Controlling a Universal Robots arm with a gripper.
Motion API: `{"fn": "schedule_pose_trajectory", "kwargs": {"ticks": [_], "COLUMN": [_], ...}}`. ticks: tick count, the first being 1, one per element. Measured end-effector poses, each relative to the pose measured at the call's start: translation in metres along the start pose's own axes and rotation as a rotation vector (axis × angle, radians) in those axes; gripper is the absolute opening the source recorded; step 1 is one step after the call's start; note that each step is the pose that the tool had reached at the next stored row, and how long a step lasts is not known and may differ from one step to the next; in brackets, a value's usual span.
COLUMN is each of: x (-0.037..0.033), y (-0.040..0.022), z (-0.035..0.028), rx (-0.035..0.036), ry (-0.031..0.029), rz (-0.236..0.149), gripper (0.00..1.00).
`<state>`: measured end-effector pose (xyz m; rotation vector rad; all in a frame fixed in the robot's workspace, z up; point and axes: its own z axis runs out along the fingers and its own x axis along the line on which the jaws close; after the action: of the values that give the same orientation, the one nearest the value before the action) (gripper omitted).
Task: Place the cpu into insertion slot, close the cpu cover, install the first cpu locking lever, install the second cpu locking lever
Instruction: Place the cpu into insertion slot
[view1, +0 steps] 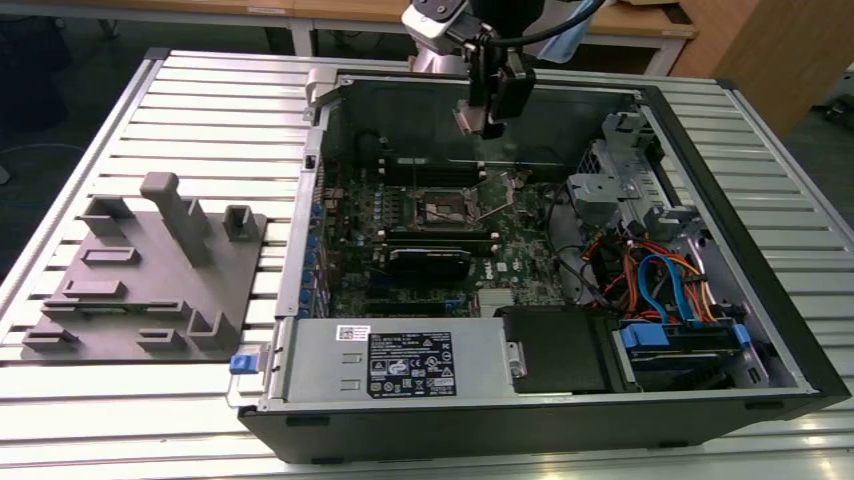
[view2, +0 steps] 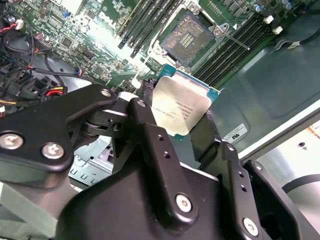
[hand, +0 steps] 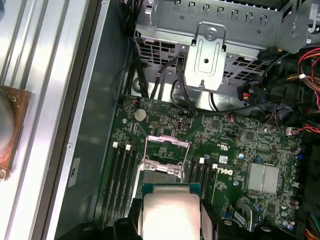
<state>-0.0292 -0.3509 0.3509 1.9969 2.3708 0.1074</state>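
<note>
My gripper (view1: 483, 120) hangs over the back of the open computer case, shut on the cpu (view2: 180, 106). The silvery-grey square chip sits between the black fingers (view2: 209, 131) in both wrist views, cpu (hand: 170, 210) and gripper (hand: 170, 222) alike. Below and apart from it lies the insertion slot (view2: 192, 32), open, with its dark contact field showing. On the green board the insertion slot (view1: 447, 207) is at the middle; in the first wrist view the slot (hand: 161, 175) lies just past the chip. The cpu cover (hand: 167, 144) stands swung up off the slot. A thin locking lever (view2: 232, 37) sticks out beside it.
Long black memory slots (view2: 150, 20) flank the socket. A silver drive cage (view1: 621, 175) and bundled cables (view1: 654, 275) fill the case on the exterior view's right. The power supply (view1: 387, 362) is at the front. A grey fixture plate (view1: 147, 275) lies on the slatted table.
</note>
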Motion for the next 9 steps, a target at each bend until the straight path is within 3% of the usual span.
{"fn": "schedule_pose_trajectory", "kwargs": {"ticks": [9], "x": [-0.0001], "y": [-0.0005], "z": [0.0061], "rx": [0.0], "ry": [0.0001], "rz": [0.0], "gripper": [0.54]}}
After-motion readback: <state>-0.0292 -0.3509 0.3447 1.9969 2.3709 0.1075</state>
